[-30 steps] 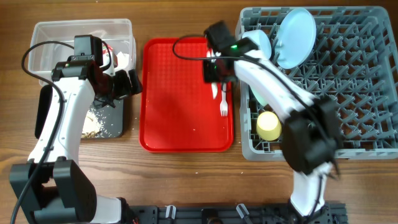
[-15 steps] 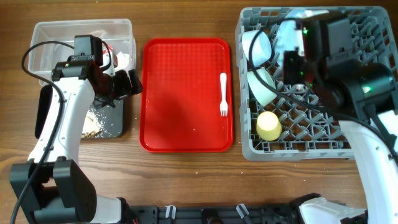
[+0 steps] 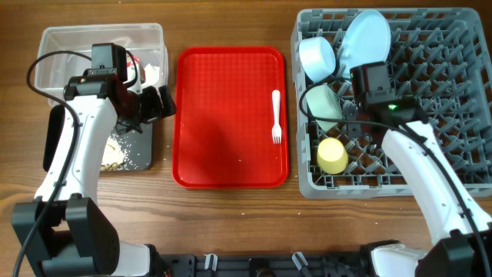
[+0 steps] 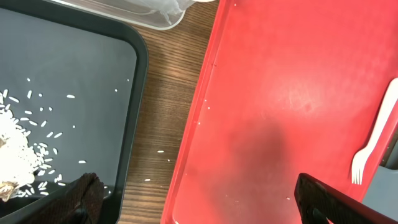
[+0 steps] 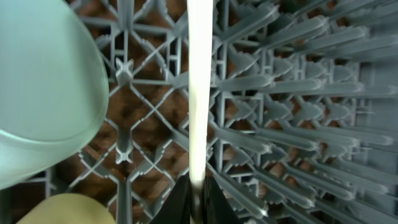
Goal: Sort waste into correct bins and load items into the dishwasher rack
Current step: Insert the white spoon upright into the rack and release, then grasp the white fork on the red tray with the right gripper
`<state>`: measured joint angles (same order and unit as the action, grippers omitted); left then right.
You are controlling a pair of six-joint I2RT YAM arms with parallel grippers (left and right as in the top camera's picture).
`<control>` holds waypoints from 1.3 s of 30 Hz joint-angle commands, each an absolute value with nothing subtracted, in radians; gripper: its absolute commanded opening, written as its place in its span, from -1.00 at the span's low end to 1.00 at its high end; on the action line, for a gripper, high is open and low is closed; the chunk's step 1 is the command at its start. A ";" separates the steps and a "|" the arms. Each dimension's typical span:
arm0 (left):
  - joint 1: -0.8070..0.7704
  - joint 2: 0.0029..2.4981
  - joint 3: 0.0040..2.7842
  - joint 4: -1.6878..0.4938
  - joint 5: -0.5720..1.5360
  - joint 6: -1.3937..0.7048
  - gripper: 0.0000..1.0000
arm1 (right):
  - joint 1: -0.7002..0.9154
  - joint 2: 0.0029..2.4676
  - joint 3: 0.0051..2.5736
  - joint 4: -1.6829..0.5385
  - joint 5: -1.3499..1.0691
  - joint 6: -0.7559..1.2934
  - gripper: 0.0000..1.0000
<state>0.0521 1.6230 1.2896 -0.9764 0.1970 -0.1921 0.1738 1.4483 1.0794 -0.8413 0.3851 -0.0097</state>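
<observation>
My right gripper [image 5: 198,202] is shut on the white spoon [image 5: 199,81], whose handle runs straight up the right wrist view over the grey dishwasher rack [image 3: 446,92]. In the overhead view its fingers are hidden under the wrist [image 3: 371,83]. In the rack stand the blue plate [image 3: 365,38], two bowls [image 3: 317,55] [image 3: 324,106] and the yellow cup [image 3: 332,155]. The white fork [image 3: 276,115] lies on the red tray [image 3: 223,115]. My left gripper [image 4: 208,205] is open and empty, above the gap between the black tray [image 4: 74,81] and the red tray.
The clear tub [image 3: 69,46] at the back left holds white tissue [image 3: 152,73]. The black tray holds white-and-brown food scraps [image 3: 115,150], with rice grains scattered across it [image 4: 15,149]. The bowl [image 5: 43,81] and cup [image 5: 62,211] sit just left of the spoon.
My right arm has lifted the spoon off the red tray and swung right over the rack. Only the fork is left on the tray. The left arm has not moved.
</observation>
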 commanded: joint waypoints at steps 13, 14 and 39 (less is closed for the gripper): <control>0.054 1.608 1.304 -0.974 0.189 -0.187 1.00 | 0.173 1.477 1.058 -0.760 0.343 -0.023 -0.32; 0.054 1.608 1.304 -0.974 0.189 -0.187 1.00 | 0.173 1.476 1.072 -0.761 0.326 -0.023 -0.29; 0.054 1.608 1.304 -0.974 0.189 -0.187 1.00 | 0.487 1.696 1.360 -0.512 -0.194 0.305 0.24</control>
<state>0.0521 1.6230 1.2896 -0.9764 0.1944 -0.1921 0.4465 1.5970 1.3670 -0.4923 -0.3622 0.2409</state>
